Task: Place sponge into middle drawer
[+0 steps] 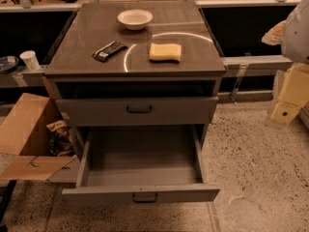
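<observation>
The pale yellow sponge (165, 51) lies flat on the grey cabinet top (87, 42), right of centre. The middle drawer (140, 193) is pulled far out below, and its grey inside shows bare. The drawer front above it (139, 110) with a dark handle is nearly shut. My gripper (284, 111) hangs at the right edge of the view, to the right of the cabinet and higher than its top. It is well away from the sponge and holds nothing I can see.
A white bowl (134, 19) stands at the back of the cabinet top, and a black wrapped bar (109, 50) lies left of the sponge. An open cardboard box (26, 129) sits on the floor at the left. A paper cup (30, 59) stands on a ledge at the left.
</observation>
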Available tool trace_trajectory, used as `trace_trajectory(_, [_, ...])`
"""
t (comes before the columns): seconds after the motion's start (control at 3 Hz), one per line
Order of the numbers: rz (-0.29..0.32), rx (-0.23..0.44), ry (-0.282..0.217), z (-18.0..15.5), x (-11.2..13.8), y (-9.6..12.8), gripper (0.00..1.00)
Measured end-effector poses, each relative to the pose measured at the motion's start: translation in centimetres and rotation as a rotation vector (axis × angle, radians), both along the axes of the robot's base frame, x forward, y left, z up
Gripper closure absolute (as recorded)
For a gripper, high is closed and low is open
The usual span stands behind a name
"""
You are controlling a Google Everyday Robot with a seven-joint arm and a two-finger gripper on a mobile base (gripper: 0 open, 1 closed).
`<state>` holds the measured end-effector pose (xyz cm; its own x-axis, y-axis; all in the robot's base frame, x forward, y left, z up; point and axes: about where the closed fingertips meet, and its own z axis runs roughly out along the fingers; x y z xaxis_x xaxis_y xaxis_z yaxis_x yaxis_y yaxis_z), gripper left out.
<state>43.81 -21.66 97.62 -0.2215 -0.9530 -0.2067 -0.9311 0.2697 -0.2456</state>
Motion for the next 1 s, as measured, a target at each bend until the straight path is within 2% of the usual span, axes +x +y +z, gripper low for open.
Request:
trace_trajectory(0.33, [0.000,0.000,0.000,0.0,0.0,0.0,0.00])
trace_trajectory(0.67, [0.001,0.061,-0.058,-0.2,3.9,1.1,0.00])
trace_trajectory(1.0, [-0.023,0.170,-0.126,-0.9,9.7,3.0,0.00])
